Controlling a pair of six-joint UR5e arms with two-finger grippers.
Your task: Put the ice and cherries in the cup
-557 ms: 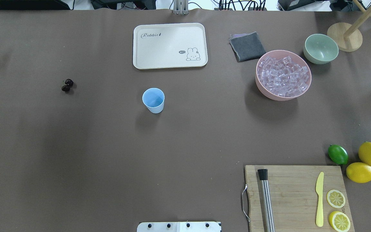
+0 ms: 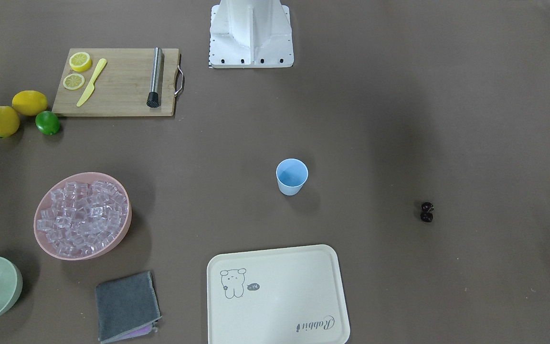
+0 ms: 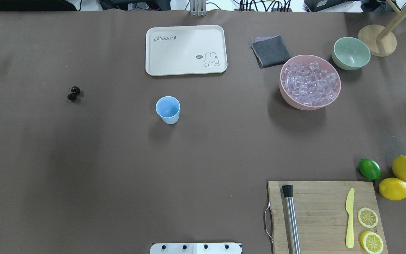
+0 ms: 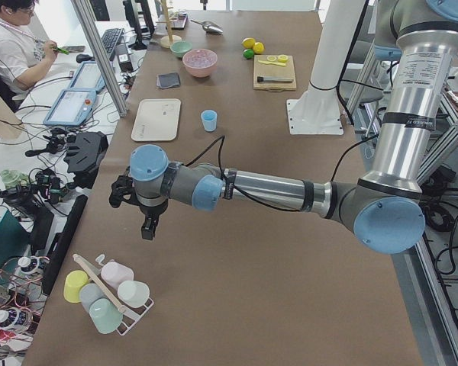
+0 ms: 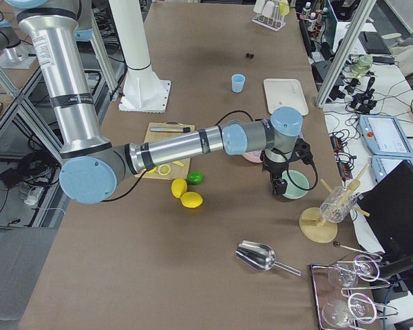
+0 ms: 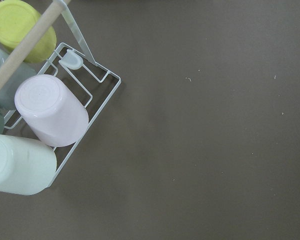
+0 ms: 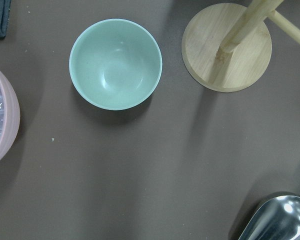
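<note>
The light-blue cup [image 3: 168,109] stands upright and empty near the table's middle, also in the front view [image 2: 292,177]. The dark cherries [image 3: 73,93] lie as a pair on the table far to the cup's left. The ice [image 3: 310,84] fills a pink bowl [image 3: 289,100] to the cup's right. My left gripper [image 4: 148,227] hangs over bare table beside a rack of cups, far from the cherries. My right gripper [image 5: 281,185] hangs near the green bowl. Both show only in side views, so I cannot tell if they are open or shut.
A cream tray [image 3: 186,50] and a grey cloth [image 3: 270,51] lie behind the cup. A green bowl [image 3: 351,53] and a wooden stand [image 3: 377,40] sit past the ice. A cutting board [image 3: 324,215] with muddler, knife and lemon slices, a lime [image 3: 369,169], a metal scoop [image 7: 280,220].
</note>
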